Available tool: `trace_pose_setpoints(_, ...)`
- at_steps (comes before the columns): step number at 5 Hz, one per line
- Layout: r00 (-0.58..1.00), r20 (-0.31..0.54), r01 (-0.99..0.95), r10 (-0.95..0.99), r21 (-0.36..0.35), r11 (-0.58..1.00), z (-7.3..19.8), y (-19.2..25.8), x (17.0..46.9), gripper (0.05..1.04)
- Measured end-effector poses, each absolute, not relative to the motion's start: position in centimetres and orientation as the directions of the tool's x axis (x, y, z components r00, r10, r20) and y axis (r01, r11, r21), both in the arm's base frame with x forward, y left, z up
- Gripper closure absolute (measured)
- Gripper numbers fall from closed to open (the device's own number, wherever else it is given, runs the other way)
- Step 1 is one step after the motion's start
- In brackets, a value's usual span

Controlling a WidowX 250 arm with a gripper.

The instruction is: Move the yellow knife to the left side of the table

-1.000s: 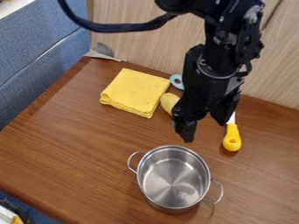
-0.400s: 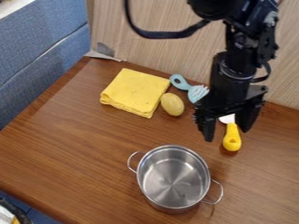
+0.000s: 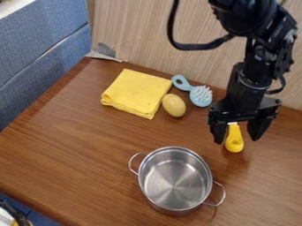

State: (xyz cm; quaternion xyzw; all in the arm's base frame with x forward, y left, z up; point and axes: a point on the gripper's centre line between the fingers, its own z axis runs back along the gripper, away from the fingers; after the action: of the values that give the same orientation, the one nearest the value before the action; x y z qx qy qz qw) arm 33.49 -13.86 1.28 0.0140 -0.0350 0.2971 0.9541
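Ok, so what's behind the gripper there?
The yellow knife: its handle shows between the open fingers of the gripper. The gripper covers nearly all of the blade, so I can't tell how far that extends.

Glossy, smooth metal is seen in the pot (image 3: 175, 178), smooth wood with a soft sheen in the table (image 3: 77, 137) under it, and, beyond the pot, matt fabric in the cloth (image 3: 137, 92), smooth plastic in the brush (image 3: 199, 93) and the knife handle (image 3: 234, 139), and matt wood grain in the wall (image 3: 147, 31).

Slanting view from above (tabletop)
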Motion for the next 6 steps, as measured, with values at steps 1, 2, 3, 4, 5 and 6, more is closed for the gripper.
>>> trace_pose_setpoints(1,0.843,0.063,-0.536,0.534,0.025,0.844,-0.16,-14.13,34.05,0.082)
trace_pose_setpoints(2,0.846,0.056,-0.532,0.530,0.034,0.846,-0.88,-14.04,34.11,0.133)
trace_pose_setpoints(3,0.839,0.069,-0.543,0.540,0.039,0.839,-0.93,-13.87,34.23,0.418)
trace_pose_setpoints(4,0.843,0.068,-0.536,0.533,0.046,0.843,-0.92,-13.79,34.16,0.557)
trace_pose_setpoints(5,0.852,0.072,-0.523,0.519,0.042,0.852,-0.77,-13.99,34.25,0.557)
trace_pose_setpoints(6,0.859,0.077,-0.509,0.505,0.029,0.860,-0.38,-14.63,34.17,0.557)
